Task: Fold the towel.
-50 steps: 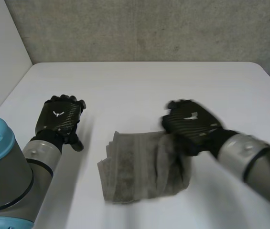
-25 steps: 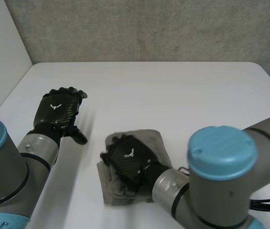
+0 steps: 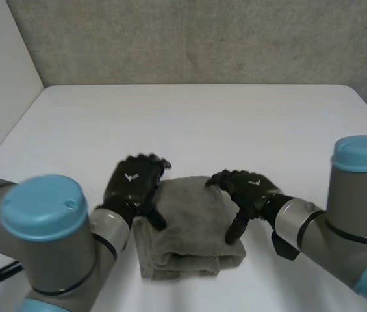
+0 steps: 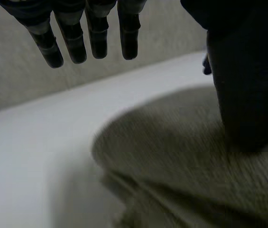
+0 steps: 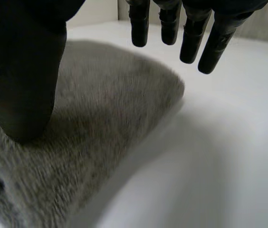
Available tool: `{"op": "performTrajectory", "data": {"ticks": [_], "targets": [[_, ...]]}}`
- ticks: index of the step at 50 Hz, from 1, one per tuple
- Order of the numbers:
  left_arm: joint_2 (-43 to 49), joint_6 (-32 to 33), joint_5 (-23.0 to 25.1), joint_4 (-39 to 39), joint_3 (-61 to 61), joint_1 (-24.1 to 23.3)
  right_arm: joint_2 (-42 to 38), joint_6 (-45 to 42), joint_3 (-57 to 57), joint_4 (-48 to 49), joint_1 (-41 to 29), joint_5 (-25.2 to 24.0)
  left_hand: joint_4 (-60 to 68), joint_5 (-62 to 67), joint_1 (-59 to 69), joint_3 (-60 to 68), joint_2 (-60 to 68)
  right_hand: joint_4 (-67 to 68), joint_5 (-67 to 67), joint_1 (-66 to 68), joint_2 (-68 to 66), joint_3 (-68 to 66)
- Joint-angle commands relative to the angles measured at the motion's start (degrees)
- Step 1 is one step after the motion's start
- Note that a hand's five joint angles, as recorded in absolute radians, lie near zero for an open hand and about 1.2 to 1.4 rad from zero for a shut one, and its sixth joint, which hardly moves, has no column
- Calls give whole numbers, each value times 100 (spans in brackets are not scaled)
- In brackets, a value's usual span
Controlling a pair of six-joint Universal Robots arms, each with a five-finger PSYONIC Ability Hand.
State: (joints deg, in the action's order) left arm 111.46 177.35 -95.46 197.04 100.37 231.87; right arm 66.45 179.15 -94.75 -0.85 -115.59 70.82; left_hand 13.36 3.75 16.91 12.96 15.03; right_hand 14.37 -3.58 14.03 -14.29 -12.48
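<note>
A grey towel (image 3: 188,227) lies folded in a thick pad on the white table (image 3: 196,123), near its front edge. My left hand (image 3: 133,188) is at the towel's left edge, open, its thumb resting on the cloth. In the left wrist view the fingers (image 4: 93,35) hang straight above the table past the towel (image 4: 171,161). My right hand (image 3: 247,188) is at the towel's right edge, open, with its thumb down on the cloth. In the right wrist view its fingers (image 5: 186,28) hover straight over the table past the towel.
The table's far half is bare, bounded by a grey concrete wall (image 3: 202,39) behind and a white panel (image 3: 1,71) on the left. Both arms come in low from the front, flanking the towel.
The right hand carried the towel's right side over to the left, then drew back to the right edge and opened. The left hand moved right onto the towel's left edge.
</note>
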Motion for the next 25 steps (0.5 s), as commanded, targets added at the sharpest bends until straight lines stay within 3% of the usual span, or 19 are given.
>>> {"op": "performTrajectory", "data": {"ticks": [1,10,16,23,25], "targets": [[683,28,-42,-69,-17,-19,-510,23,80,322,-60,90,-336,33,-282,-296,-95,-437,358,-403,429,248],[754,71,-499,-218,-114,17,-694,-73,89,585,-280,432,-336,33,-282,-296,-95,-437,358,-403,429,248],[737,142,-526,-254,-88,87,-730,-73,89,603,-341,494,-336,50,-265,-296,-78,-437,358,-403,429,248],[510,151,-526,-306,-96,78,-360,-56,141,559,-289,503,-336,0,-316,-296,-128,-437,358,-403,429,248],[332,151,-526,-342,-114,96,94,-38,176,507,-262,520,-336,-67,-383,-296,-195,-437,358,-403,429,248]]}}
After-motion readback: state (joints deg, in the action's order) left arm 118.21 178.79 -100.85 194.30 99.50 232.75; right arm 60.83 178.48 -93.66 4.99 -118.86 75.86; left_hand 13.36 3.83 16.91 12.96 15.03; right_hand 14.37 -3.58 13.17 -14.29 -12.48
